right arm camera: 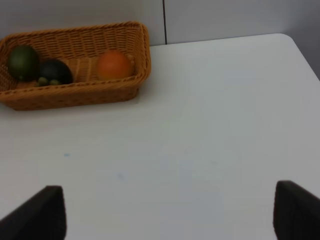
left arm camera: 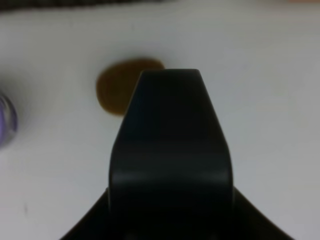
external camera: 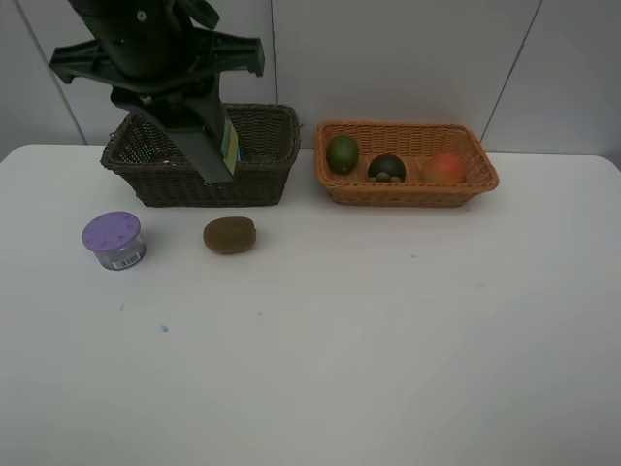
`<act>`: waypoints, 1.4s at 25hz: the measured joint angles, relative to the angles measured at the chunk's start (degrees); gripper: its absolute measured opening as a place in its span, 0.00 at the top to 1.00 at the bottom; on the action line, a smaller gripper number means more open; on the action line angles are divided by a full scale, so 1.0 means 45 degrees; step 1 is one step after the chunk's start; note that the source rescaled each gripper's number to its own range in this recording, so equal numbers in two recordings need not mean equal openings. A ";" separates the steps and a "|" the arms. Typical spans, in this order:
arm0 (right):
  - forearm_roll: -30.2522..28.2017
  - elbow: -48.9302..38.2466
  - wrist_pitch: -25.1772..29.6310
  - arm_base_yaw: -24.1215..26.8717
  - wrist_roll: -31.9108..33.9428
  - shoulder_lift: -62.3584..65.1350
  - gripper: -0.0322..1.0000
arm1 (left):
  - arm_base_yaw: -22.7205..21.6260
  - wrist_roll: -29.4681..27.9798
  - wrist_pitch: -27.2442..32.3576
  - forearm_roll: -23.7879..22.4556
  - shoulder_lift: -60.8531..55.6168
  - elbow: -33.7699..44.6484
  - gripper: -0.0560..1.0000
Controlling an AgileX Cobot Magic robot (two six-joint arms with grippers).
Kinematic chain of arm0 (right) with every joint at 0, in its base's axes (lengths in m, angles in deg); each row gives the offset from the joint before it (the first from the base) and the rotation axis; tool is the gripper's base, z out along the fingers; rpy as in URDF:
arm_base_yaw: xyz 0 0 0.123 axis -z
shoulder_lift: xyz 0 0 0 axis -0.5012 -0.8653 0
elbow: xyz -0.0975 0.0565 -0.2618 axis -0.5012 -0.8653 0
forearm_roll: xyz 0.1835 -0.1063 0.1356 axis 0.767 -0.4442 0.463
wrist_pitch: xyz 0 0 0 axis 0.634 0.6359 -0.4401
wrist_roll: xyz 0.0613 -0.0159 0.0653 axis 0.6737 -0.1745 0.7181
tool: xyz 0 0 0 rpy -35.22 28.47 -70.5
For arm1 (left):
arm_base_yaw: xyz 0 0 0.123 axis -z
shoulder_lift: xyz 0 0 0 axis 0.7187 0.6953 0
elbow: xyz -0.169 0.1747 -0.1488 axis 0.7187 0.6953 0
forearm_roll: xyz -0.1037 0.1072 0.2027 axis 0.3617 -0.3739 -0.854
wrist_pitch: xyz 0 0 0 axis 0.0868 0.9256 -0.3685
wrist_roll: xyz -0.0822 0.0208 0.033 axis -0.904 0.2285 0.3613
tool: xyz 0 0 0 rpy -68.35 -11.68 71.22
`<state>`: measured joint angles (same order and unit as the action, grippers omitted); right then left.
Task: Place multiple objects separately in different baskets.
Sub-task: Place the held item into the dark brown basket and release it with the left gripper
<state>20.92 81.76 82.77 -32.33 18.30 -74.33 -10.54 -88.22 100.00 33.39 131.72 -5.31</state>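
Kiwi point(external camera: 229, 235), purple-lidded jar point(external camera: 114, 241) loose before dark basket point(external camera: 262, 182); green fruit point(external camera: 342, 153), mangosteen point(external camera: 387, 168), orange fruit point(external camera: 446, 167) in tan basket point(external camera: 408, 197).

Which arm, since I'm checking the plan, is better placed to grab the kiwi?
Probably left. The left tool hangs at the dark basket, close to the kiwi; the right tool, though open, is on the orange basket's side.

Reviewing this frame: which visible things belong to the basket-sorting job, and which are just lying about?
Part of the job: dark brown basket; orange basket holding green fruit, mangosteen and orange-red fruit; kiwi and purple-lidded jar, both loose on the table.
Just lying about: only a small blue speck on the table.
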 joint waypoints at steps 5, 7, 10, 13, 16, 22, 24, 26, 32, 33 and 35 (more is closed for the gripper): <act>0.0000 0.0000 0.0000 0.0000 0.0000 0.0000 0.00 | -0.1239 0.0700 -0.1447 -0.1098 0.0000 -0.0574 0.92; 0.0000 0.0000 0.0000 0.0000 0.0000 0.0000 0.00 | -0.1825 0.1083 -0.2122 -0.1218 0.0059 -0.0574 0.92; 0.0000 0.0000 0.0000 0.0000 0.0000 0.0000 0.00 | -0.2659 0.1418 -0.2776 -0.1277 0.0447 -0.0617 0.92; 0.0000 0.0000 0.0000 0.0000 0.0000 0.0000 0.00 | -0.3438 0.1509 -0.3221 -0.1277 0.1157 -0.0617 0.92; 0.0000 0.0000 0.0000 0.0000 0.0000 0.0000 0.00 | -0.3835 0.1573 -0.3610 -0.1277 0.1727 -0.0617 0.92; 0.0000 0.0000 0.0000 0.0000 0.0000 0.0000 0.00 | -0.4804 0.1677 -0.5156 -0.1316 0.3729 -0.0617 0.92; 0.0000 0.0000 0.0000 0.0000 0.0000 0.0000 0.00 | -0.4964 0.1688 -0.5420 -0.1316 0.4271 -0.0617 0.92; 0.0000 0.0000 0.0000 0.0000 0.0000 0.0000 0.00 | -0.5082 0.1688 -0.5548 -0.1316 0.4695 -0.0617 0.92; 0.0000 0.0000 0.0000 0.0000 0.0000 0.0000 0.00 | -0.5189 0.1688 -0.5577 -0.1266 0.5263 -0.0617 0.92; 0.0000 0.0000 0.0000 0.0000 0.0000 0.0000 0.00 | -0.5189 0.1688 -0.5577 -0.1266 0.5282 -0.0617 0.92; 0.0000 0.0000 0.0000 0.0000 0.0000 0.0000 0.00 | -0.5189 0.1688 -0.5581 -0.1208 0.5282 -0.0617 0.92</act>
<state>20.92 81.76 82.77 -32.33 18.30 -74.33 -33.89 -80.63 74.88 27.95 155.49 -8.09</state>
